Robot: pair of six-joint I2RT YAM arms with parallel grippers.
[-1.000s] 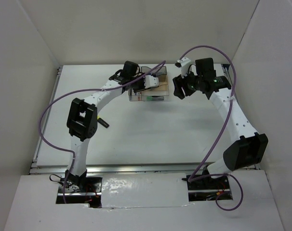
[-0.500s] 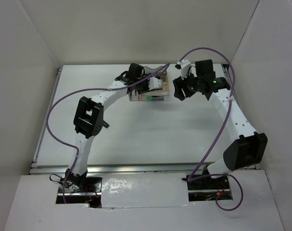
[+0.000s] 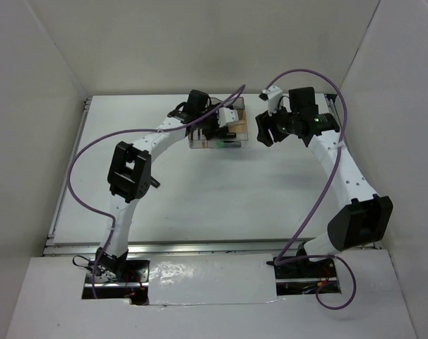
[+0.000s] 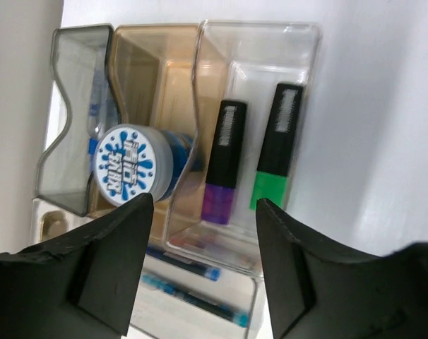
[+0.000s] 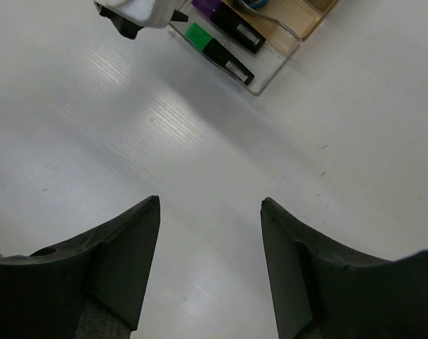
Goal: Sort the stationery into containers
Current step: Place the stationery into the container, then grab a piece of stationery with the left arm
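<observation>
The smoky-brown organiser [image 3: 200, 141] stands at the far middle of the table. In the left wrist view its rim [image 4: 256, 28] surrounds a round blue-white tub [image 4: 133, 164], a purple highlighter [image 4: 224, 164] and a green highlighter [image 4: 276, 148] side by side, and blue pens [image 4: 193, 279] in the near compartment. My left gripper [image 4: 203, 201] [image 3: 224, 123] hovers open and empty just above the organiser. My right gripper [image 5: 210, 201] [image 3: 263, 132] is open and empty over bare table right of the organiser, whose corner [image 5: 281, 63] with the green highlighter [image 5: 217, 51] shows at the top.
A small dark item [image 3: 153, 182] lies on the table beside the left arm's elbow. White walls enclose the table on the left, back and right. Purple cables loop over both arms.
My left arm has swung a little to the right and its gripper has shifted over the organiser. My right gripper has stayed about where it was.
</observation>
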